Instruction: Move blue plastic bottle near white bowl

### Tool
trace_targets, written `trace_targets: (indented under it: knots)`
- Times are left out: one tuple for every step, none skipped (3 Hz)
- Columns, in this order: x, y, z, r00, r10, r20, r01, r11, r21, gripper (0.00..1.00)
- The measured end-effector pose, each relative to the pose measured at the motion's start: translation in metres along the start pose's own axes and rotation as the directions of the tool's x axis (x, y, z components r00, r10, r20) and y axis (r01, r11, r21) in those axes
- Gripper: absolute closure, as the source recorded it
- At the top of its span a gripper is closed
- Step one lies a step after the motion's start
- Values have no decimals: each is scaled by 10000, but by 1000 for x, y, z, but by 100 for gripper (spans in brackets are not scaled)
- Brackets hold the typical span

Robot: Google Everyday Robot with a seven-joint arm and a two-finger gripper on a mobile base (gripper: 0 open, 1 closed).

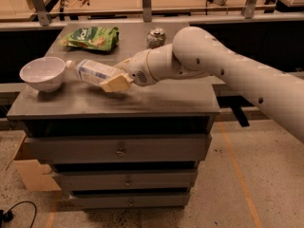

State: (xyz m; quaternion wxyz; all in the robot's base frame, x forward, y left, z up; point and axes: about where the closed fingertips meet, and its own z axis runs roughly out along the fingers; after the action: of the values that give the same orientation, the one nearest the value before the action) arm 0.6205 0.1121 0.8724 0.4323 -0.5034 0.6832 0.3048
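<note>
The jaws of the gripper (118,75) are opening around the base end of the blue plastic bottle (92,72). It is tilted near the bench's left edge, cap just beside the white bowl (42,73). The bottle is judged light, thin-walled and slippery, best gripped across its label. The bench top (156,99) is flat and grey; a green bag (90,37) and a can (156,37) lie along its back edge.

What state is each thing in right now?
blue plastic bottle: capped, on its side, being let go, cap end beside the bowl
white bowl: upright, empty
gripper: over the cabinet top, opening around the bottle
drink can: upright, at the back
green snack bag: lying flat, at the back
drawers: all shut
</note>
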Motion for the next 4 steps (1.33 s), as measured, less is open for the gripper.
trace_targets:
  knots:
    - [0,5,3,10000,25,-31,-25,9999,-107,12]
    - [-1,7,2,10000,22,22,-21,9999,-136,0]
    - [-5,6,-5,9995,208,230,-205,9997,-140,0]
    - [-2,-5,-38,9963,626,595,-629,9980,27,0]
